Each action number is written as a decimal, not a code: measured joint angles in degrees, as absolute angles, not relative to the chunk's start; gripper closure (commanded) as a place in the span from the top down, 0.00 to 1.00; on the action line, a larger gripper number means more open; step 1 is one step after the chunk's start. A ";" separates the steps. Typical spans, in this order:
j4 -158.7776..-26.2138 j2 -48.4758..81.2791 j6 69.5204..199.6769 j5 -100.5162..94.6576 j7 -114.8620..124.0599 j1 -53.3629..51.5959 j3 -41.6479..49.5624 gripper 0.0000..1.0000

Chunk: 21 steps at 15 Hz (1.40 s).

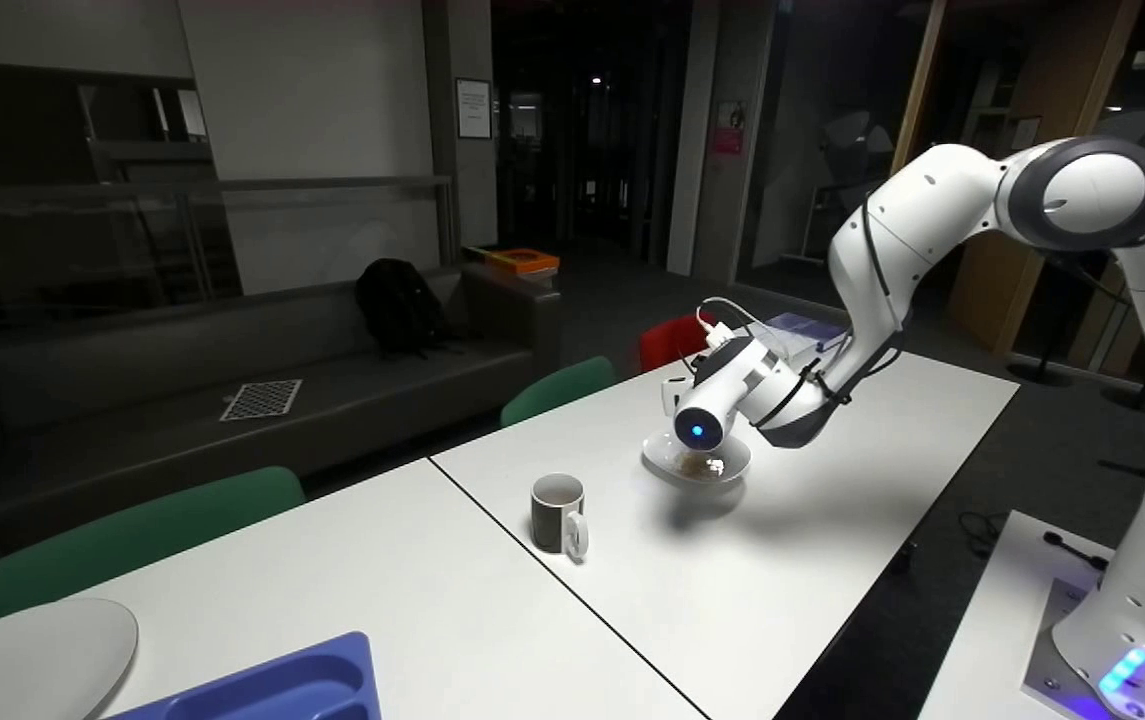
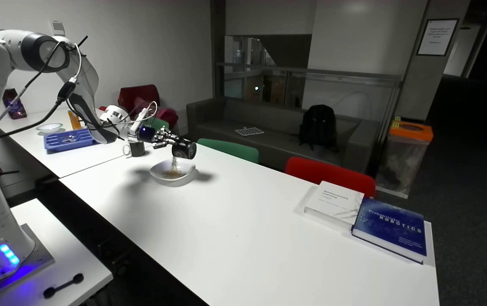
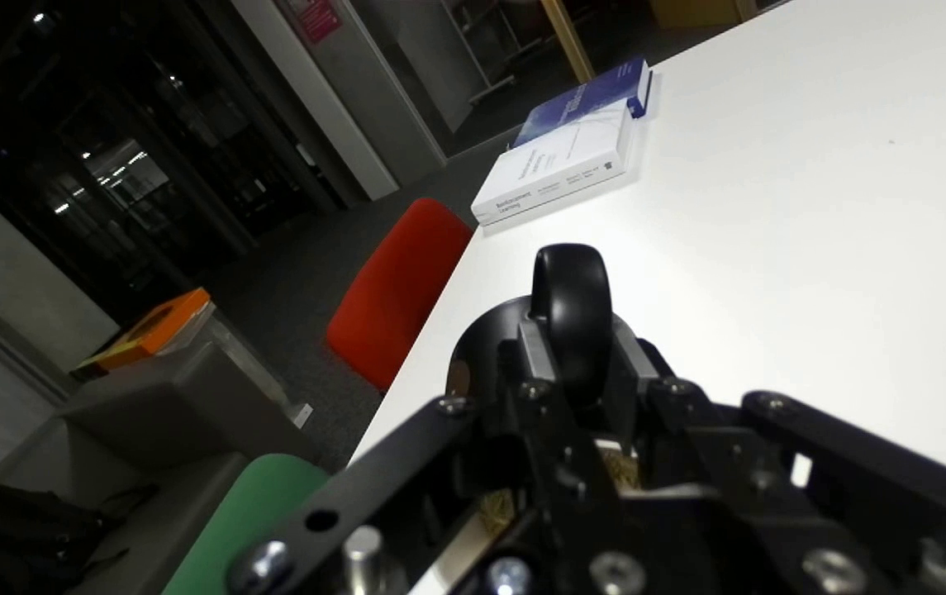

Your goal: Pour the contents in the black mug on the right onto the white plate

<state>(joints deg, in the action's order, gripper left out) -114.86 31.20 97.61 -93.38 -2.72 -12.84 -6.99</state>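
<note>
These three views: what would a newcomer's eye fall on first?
Most likely the black mug, tipped in the gripper over the white plate, with contents falling from it in a thin stream. After that, in an exterior view, the red chair at the table's far edge, then the orange-topped bin beside the sofa.

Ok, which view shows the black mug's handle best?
Wrist view: the handle shows large, held in the gripper. In both exterior views it's lost: too small on the tipped black mug, or hidden behind the arm.
</note>
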 measured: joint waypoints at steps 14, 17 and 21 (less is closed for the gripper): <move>-111.61 34.08 91.01 -93.89 -7.68 -13.85 -7.12 0.05; -110.86 34.90 89.35 -93.90 -8.38 -14.30 -7.12 0.05; -110.08 35.69 87.94 -93.90 -9.65 -14.39 -7.15 0.05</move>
